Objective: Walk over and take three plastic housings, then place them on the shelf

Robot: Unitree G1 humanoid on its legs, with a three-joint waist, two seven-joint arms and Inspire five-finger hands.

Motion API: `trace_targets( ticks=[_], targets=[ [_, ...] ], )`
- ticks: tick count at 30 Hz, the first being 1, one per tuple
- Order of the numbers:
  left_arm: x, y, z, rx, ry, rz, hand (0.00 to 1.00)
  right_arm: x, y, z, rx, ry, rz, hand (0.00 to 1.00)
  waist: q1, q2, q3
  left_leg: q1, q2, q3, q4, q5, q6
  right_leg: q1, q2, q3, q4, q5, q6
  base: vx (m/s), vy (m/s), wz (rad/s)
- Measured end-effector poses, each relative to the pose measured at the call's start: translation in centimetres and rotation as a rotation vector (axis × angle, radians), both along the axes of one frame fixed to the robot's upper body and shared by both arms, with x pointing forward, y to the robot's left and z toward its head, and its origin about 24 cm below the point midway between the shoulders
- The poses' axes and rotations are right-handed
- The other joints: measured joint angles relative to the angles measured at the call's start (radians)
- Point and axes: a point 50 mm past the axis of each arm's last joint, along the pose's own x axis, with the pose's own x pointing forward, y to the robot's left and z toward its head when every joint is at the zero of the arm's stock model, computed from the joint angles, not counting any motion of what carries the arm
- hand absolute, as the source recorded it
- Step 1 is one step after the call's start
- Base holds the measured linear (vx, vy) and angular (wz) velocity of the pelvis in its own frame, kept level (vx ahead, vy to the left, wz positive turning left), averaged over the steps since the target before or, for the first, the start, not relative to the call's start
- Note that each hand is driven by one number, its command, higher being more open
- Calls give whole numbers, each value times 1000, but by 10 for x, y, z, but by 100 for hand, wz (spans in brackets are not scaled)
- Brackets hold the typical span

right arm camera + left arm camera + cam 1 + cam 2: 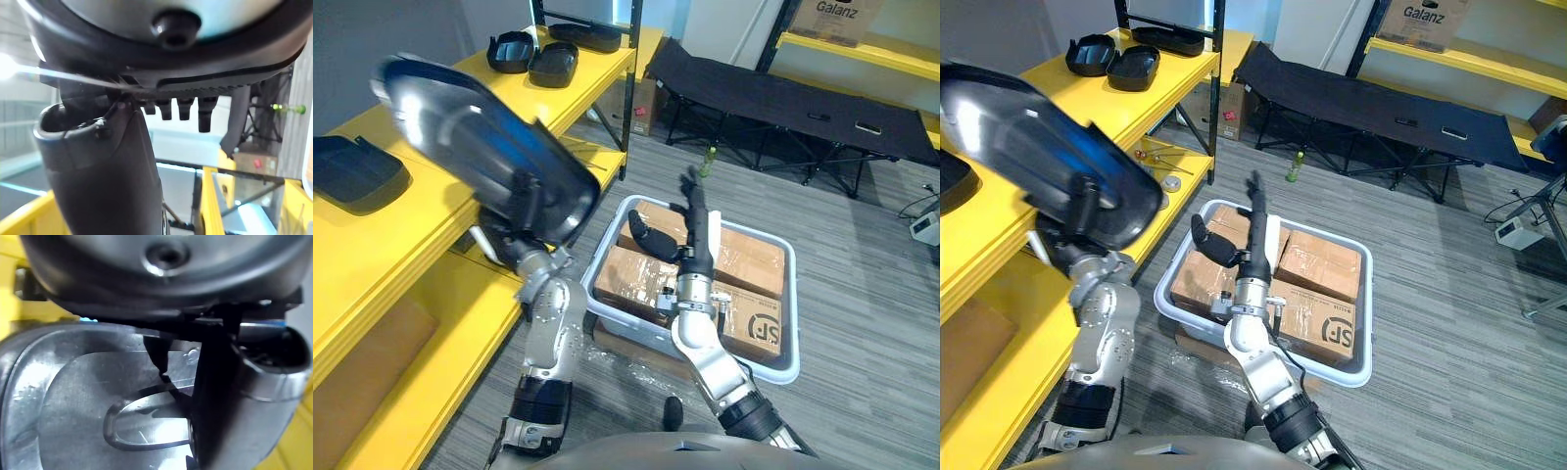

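— Where the yellow shelf runs along the robot's left, what rests on its top board?

— A flat black plastic housing lies at the near left. Two bowl-shaped black housings sit just beside each other at the far end, with a dark tray-like piece behind them. The board is smooth and painted, carried on black uprights.

— And the raised object, centre-left?

— That is the held housing, a large oval shell, dark and glossy, with bluish reflections on its curved face. It is tilted above the shelf's front edge, apart from the board. The left hand grips it from below, fingers curled round its lower rim. The left wrist view shows the shell's greyish inner surface, with an oval slot, close against the hand.

— What occupies the floor to the right?

— Grey ribbed carpet covers it. On the carpet stands a pale plastic bin with rounded corners, packed with taped cardboard boxes. Beyond it are a black folding cot and a small green bottle, upright near the cot's legs.

— How is the right hand posed?

— The right hand is raised over the bin. Its fingers are straight and close together, pointing away from the robot, and the thumb is spread toward the robot's left. It holds nothing.
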Motion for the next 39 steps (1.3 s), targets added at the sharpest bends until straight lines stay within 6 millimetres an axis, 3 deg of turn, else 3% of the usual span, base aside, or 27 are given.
trace_targets(
  ticks=[3,7,8,13,16,20,27,32,39],
  targets=[
    [-7,11,-1,138,49,127,0,1,-18,8,29,-38,-107,100,0,2,-3,4,-1,4,4,-5,0,2,-1,5,-1,0,0,-27,14,-5],
    [-19,21,-17,223,165,183,0,-6,-45,11,54,-64,-224,100,-5,13,-9,3,-1,9,3,-8,2,-3,0,9,-5,-5,-6,-23,10,-4],
    [-26,27,-25,242,211,206,0,-10,-60,6,86,-50,-249,100,-7,22,-12,3,-1,13,4,-10,0,-4,0,13,-5,-5,-6,-1,17,-6],
    [-40,41,-30,220,169,140,0,-23,-92,-12,214,11,-135,100,-11,43,-8,3,-1,17,4,-13,-1,-6,1,16,-5,-3,-3,0,4,-1],
    [-51,41,-20,206,53,8,0,-28,-94,-22,184,76,-20,100,-10,52,-3,3,-1,20,6,-18,1,-7,1,20,-5,-4,-3,-4,9,-2],
    [-61,38,-8,271,-29,-78,0,-35,-95,-30,175,129,-6,100,-5,71,-7,-10,-1,20,24,-32,6,-8,0,20,-5,-4,-2,0,0,0],
    [-80,47,-8,320,-8,-77,0,-37,-105,-10,276,27,-70,100,5,92,-1,-34,-2,-19,38,-31,10,-1,-3,-15,-5,-5,-3,-20,4,14],
    [-89,54,1,356,-28,-53,0,-29,-91,-2,289,-2,-12,100,42,95,2,-69,-7,-104,55,-26,14,26,-8,-95,-5,-17,-6,-40,-19,46],
    [-112,67,10,409,-23,-12,0,-7,-62,23,273,-98,139,100,129,104,3,-102,-33,-199,52,-3,27,57,-30,-193,-6,-33,-2,-22,0,42]
  ],
)
